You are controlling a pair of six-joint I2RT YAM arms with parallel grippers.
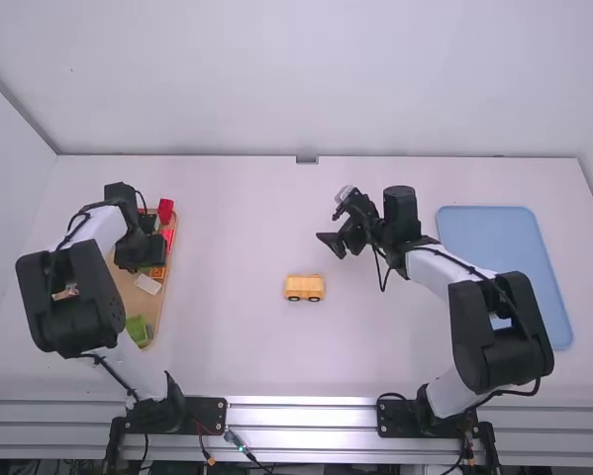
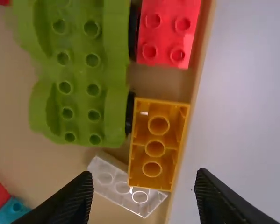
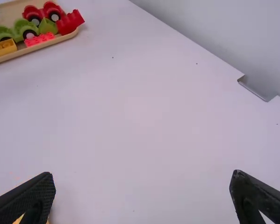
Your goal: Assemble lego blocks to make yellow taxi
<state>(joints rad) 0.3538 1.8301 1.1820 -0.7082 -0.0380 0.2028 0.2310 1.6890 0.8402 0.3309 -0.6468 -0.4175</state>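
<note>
Your left gripper (image 2: pixel 144 174) hangs over the block tray (image 1: pixel 140 297), jaws about half open with nothing between them, above a yellow block (image 2: pixel 154 149) inside the tray's edge. The wheeled yellow base (image 1: pixel 304 288) stands upright on the table, well apart from the tray, to its right. Your right gripper (image 1: pixel 334 243), wide and also empty, waits over the table beyond that base, farther from the tray.

The likely next step is picking the yellow block, and the tray crowds you: a white block (image 2: pixel 123 186) lies against it, so a careless close could pinch both, and a descending finger could strike the green piece (image 2: pixel 83 70) or the tray's rim. The block appears hollow side up; stacked unturned, it would probably not seat.
</note>
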